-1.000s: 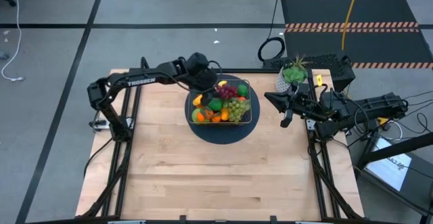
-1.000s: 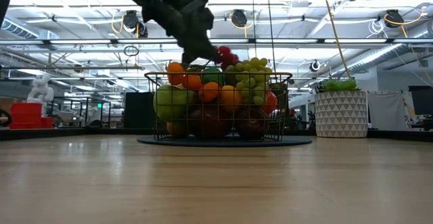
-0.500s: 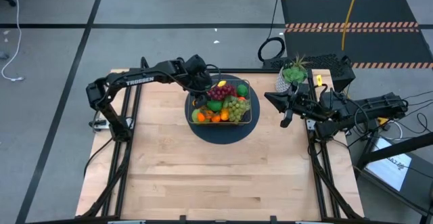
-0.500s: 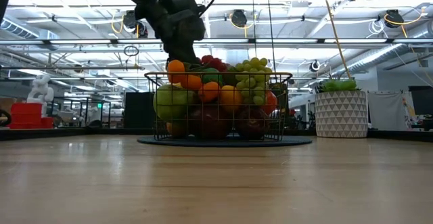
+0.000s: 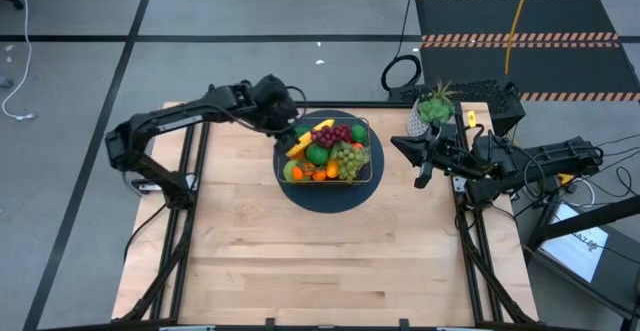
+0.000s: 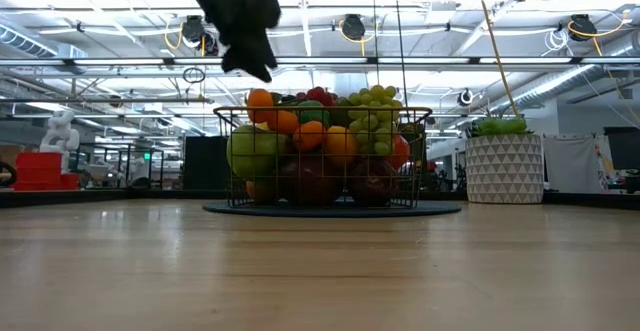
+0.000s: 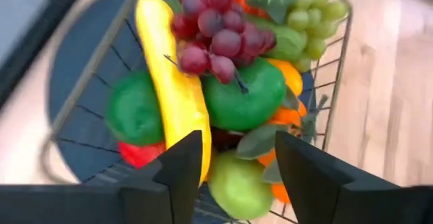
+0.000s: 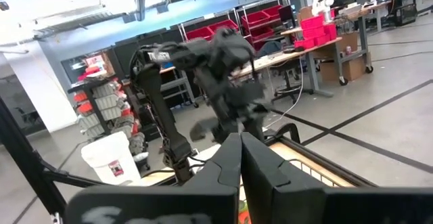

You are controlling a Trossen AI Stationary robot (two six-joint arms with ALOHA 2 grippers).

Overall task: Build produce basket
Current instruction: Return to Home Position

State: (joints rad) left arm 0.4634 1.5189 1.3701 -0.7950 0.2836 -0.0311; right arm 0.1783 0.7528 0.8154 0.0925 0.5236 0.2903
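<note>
- My left fingers (image 7: 181, 173) hung in the air over the far left corner of the wire basket (image 5: 372, 153). They were about half open with nothing between them and touched no fruit.
- From desk height they sat above the basket's rim, over its left part.
- The basket stood on the far half of the desk (image 5: 330, 261), near the middle, resting on a round dark mat (image 5: 325, 201). It was heaped full.
- A yellow banana (image 7: 169, 82) lay along the side of the heap nearest my left fingers, with a round green fruit (image 7: 132, 109) on its outer side.
- The red grapes (image 7: 216, 34) lay on top of the pile, touching the banana and resting on another green fruit (image 7: 243, 95).
- Farther right in the basket lay the green grapes (image 5: 348, 157), with oranges (image 5: 322, 172) along the near side.
- A potted plant (image 5: 432, 106) in a white patterned pot stood at the far right of the desk, well apart from the basket.
- My right fingers (image 8: 226, 166) waited just beside that pot at the desk's right edge. They were pressed together and held nothing.
</note>
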